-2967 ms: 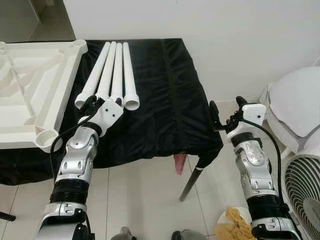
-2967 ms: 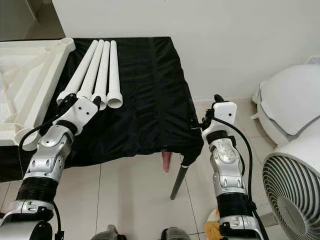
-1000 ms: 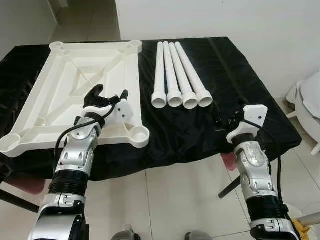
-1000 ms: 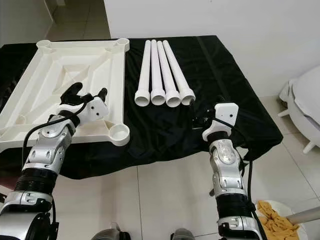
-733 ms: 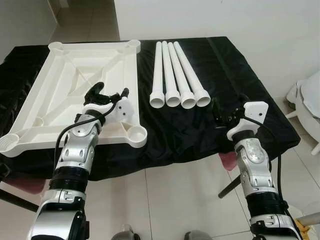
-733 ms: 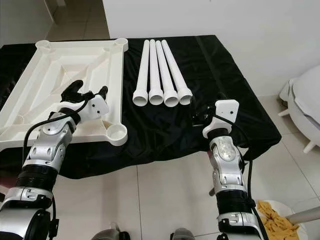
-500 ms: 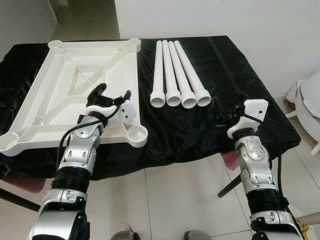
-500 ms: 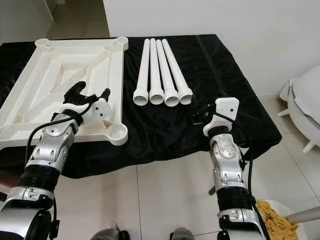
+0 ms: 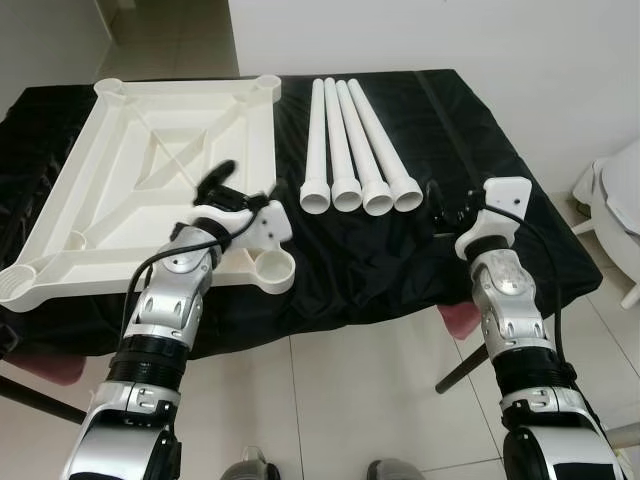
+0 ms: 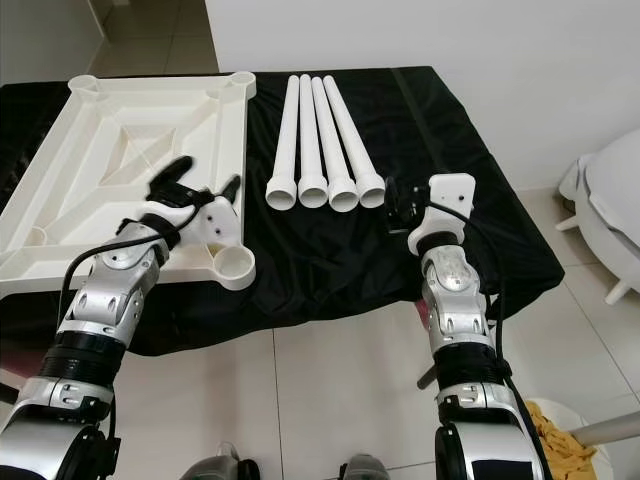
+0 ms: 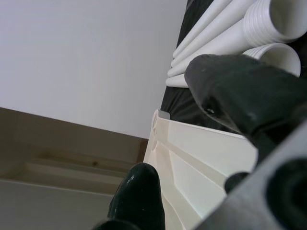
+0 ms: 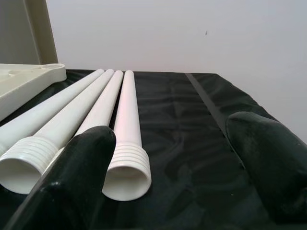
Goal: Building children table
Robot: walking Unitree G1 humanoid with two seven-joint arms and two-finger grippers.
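Our right gripper (image 10: 393,212), fingers spread wide and empty, faces the threaded end of the rightmost of the four legs (image 10: 330,140), whose long axes run near to far on the black surface (image 10: 440,130). Our left gripper (image 10: 200,185) hovers open over the upturned tabletop (image 10: 80,150) at left.
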